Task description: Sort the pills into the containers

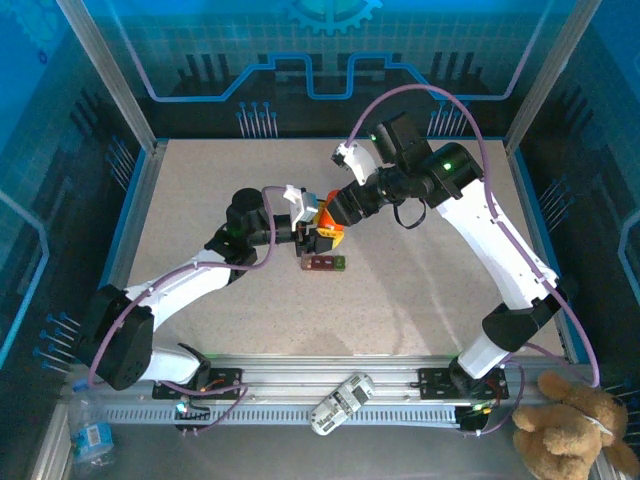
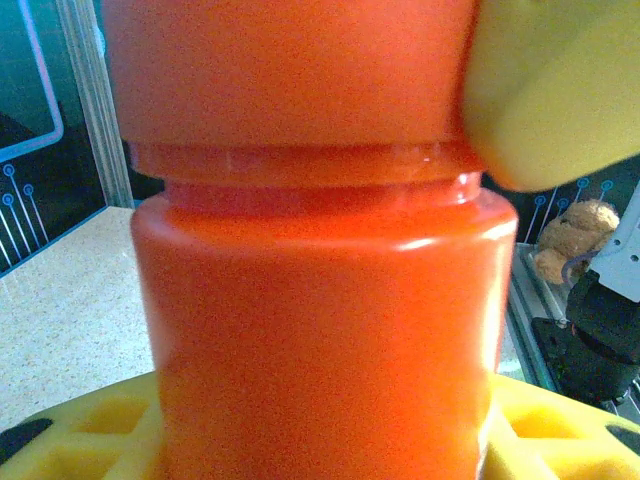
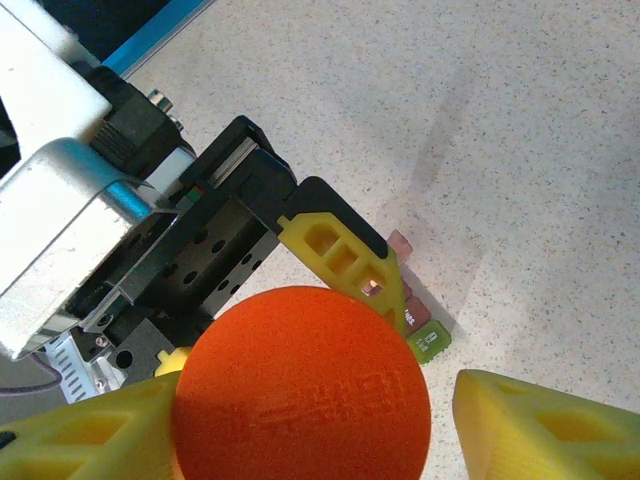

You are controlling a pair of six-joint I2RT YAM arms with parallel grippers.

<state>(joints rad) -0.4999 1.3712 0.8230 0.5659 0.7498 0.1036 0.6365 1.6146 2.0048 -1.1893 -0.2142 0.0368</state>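
White left arm [image 1: 180, 285] and right arm [image 1: 495, 235], black-jointed, each trail a purple cable [image 1: 420, 92]. Fingers [image 3: 545, 430] are yellow latticed plastic.

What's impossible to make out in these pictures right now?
Any pills: orange bottle is opaque.
Containers: lids too small overhead; left gripper covers some in right wrist view.
Right gripper grip on cap: fingers cut off at bottom edge.

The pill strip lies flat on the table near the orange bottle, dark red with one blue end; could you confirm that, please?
Not quite: the end of the pill strip is green, not blue, as the right wrist view shows. It does lie flat on the table near the orange bottle.
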